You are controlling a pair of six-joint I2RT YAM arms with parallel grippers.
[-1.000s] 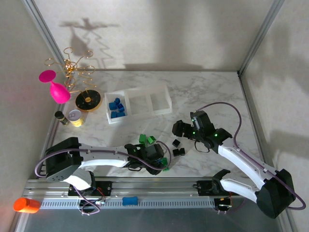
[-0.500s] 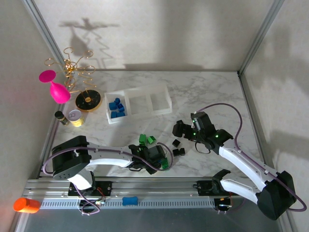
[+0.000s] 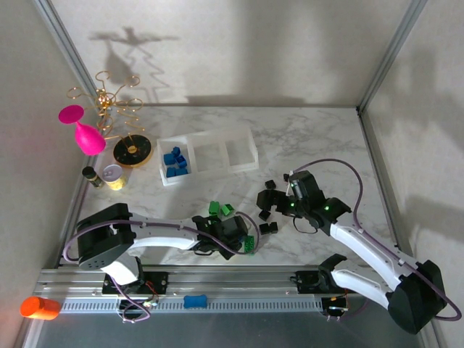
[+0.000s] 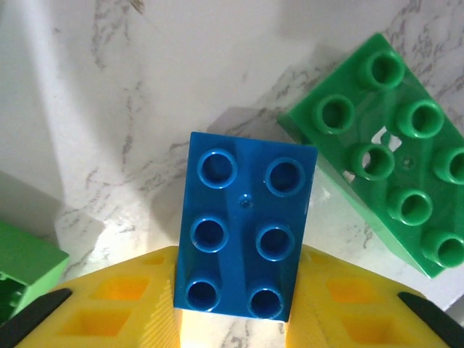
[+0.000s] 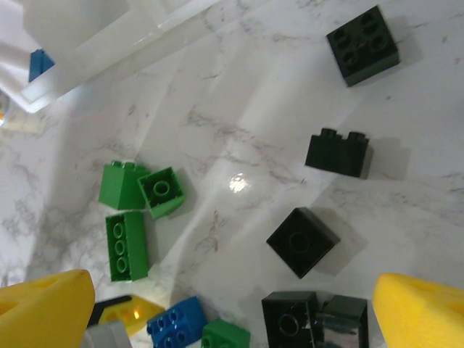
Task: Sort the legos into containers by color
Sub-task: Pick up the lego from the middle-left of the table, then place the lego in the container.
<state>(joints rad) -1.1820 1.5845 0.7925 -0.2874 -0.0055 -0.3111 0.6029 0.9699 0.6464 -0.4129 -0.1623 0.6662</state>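
My left gripper [image 4: 235,290] is clamped on a blue brick [image 4: 245,228]. My yellow fingers [image 4: 116,297] press its two long sides, and its long axis runs straight out from my wrist, studs up. It is hard, glossy plastic, two studs wide and three long, so I judge the grip square and unlikely to twist. I cannot tell whether the brick has left the table [image 4: 109,109], a smooth white marble-patterned top. Just beside it on the right lies a larger green brick [image 4: 384,152] of the same shiny plastic, turned at an angle, close but apart. Further out are more loose green pieces [image 5: 127,246] and then the black bricks [image 5: 302,241], small squarish blocks. My right gripper [image 3: 270,197] hangs over these with its fingers spread wide and nothing between them. Farthest off, beyond my left gripper and to its left, stands the tray [image 3: 206,136], a low, cloudy clear plastic row of three squares. The other blue bricks [image 3: 175,161] sit in its left end, which my left arm is nearer, so the carry should go forward and left.
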